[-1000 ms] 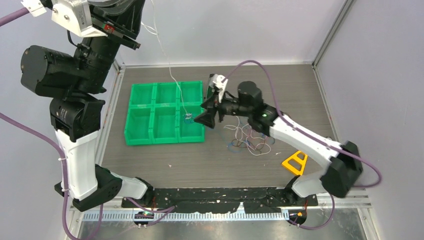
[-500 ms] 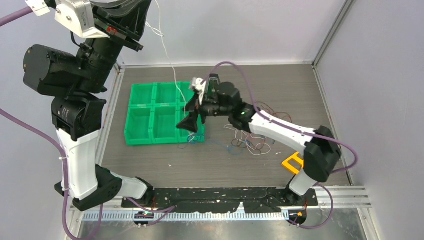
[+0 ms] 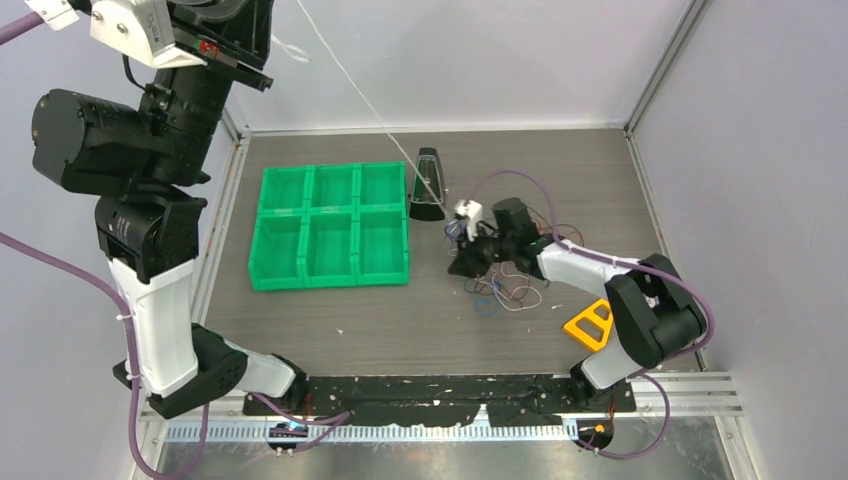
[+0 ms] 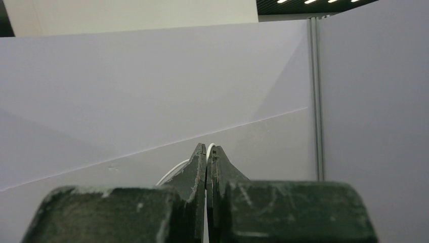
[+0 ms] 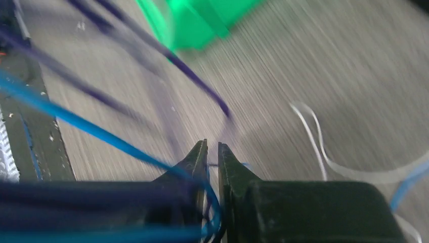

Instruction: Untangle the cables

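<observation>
Pale lilac walls enclosed a grey wood-grain tabletop (image 3: 600, 180). At far left the left gripper (image 4: 208, 148) was raised high against the wall, its jaws pressed together on a thin white cable (image 4: 174, 171) that showed just at the fingertips. In the overhead view that cable ran taut, slanting down to the right toward the table. A green plastic tray of six compartments (image 3: 330, 208) sat left of centre, and a black tapered piece (image 3: 428, 188) stood upright just beside its far right corner — the white cable passed over it and ran on to the right. Further right the right gripper (image 5: 212, 144) lay low at the left edge of a tangle of thin red, blue, white and black cables (image 3: 505, 290). Its jaws were drawn nearly together, with a thin blue cable (image 5: 101, 132) running into the slit between them — though the wrist view was blurred. A yellow triangular plastic frame (image 3: 590, 325) lay at the right.
</observation>
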